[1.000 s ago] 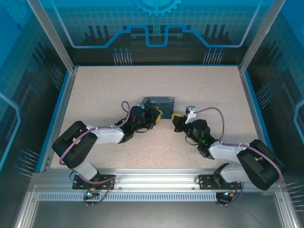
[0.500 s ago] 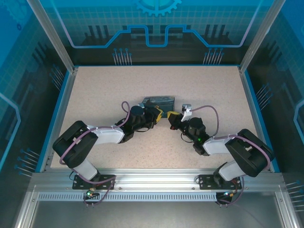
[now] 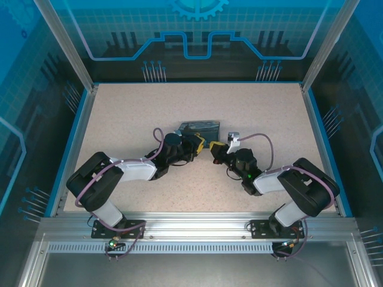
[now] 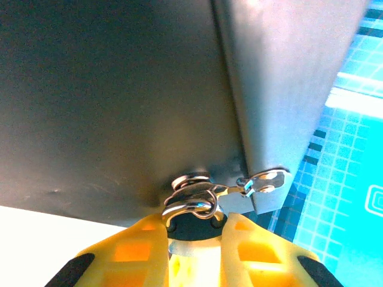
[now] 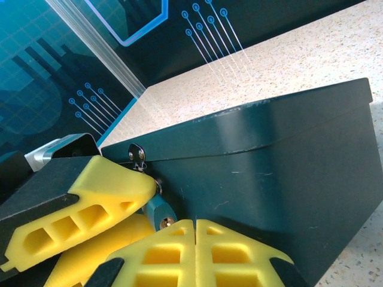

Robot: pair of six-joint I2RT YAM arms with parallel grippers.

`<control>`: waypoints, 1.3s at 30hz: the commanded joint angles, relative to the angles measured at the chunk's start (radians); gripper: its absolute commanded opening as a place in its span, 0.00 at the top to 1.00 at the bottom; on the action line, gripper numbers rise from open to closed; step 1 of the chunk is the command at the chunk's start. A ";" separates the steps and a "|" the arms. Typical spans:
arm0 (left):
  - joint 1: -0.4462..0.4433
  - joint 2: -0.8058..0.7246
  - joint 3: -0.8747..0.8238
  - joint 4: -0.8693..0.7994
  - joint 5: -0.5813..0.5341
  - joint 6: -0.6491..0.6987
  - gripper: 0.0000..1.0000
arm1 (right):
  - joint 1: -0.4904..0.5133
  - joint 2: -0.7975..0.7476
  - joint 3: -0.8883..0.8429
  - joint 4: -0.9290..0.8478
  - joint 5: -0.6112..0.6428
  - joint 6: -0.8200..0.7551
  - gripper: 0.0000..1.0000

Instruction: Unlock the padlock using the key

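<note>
At centre of the top external view: dark box point(image 3: 200, 126) on the speckled table point(image 3: 149, 107), with both arms converging on its near edge.
- Left gripper point(image 3: 201, 143): against the box front, in the same pose as a second ago.
- Right gripper point(image 3: 215, 148): has crept leftward over the last second, its elbow folding in, and is now just beside the left gripper.

Left wrist view, lower centre:
- Padlock point(image 4: 189, 204): silvery shackle looped through the box's hasp point(image 4: 263, 182), with its body sitting between the yellow fingers point(image 4: 140, 245).
- The jaws are narrowed to the width of the lock and appear to clamp it.

Right wrist view, lower left:
- Padlock: the bluish body point(image 5: 157, 209) juts from the left gripper's fingers, below the hasp plate.
- A small brass glint at its lower end is probably the keyhole.
- Right gripper: the yellow fingertips point(image 5: 179, 236) are pressed fully together and sit just beside that glint.
- Key: whether it is pinched in the seam between those fingertips cannot be told.

Assessment: the approach looks nearly complete. Insertion is the step in hand, and turning is not yet done. Fine alignment with the keyhole appears to be the remaining difficulty.
</note>
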 commanded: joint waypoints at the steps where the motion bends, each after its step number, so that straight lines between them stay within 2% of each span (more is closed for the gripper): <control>1: -0.006 0.011 0.023 0.096 0.001 -0.018 1.00 | 0.013 -0.037 0.000 0.026 0.013 -0.001 1.00; 14: -0.006 0.012 0.028 0.093 0.002 -0.014 1.00 | 0.012 -0.082 -0.012 -0.005 0.001 -0.009 1.00; 24: -0.007 0.006 0.026 0.086 -0.001 -0.010 1.00 | 0.011 -0.122 -0.026 -0.091 0.053 -0.028 1.00; 39: -0.007 0.008 0.029 0.086 0.005 -0.010 1.00 | 0.013 -0.061 0.002 -0.032 0.010 -0.009 1.00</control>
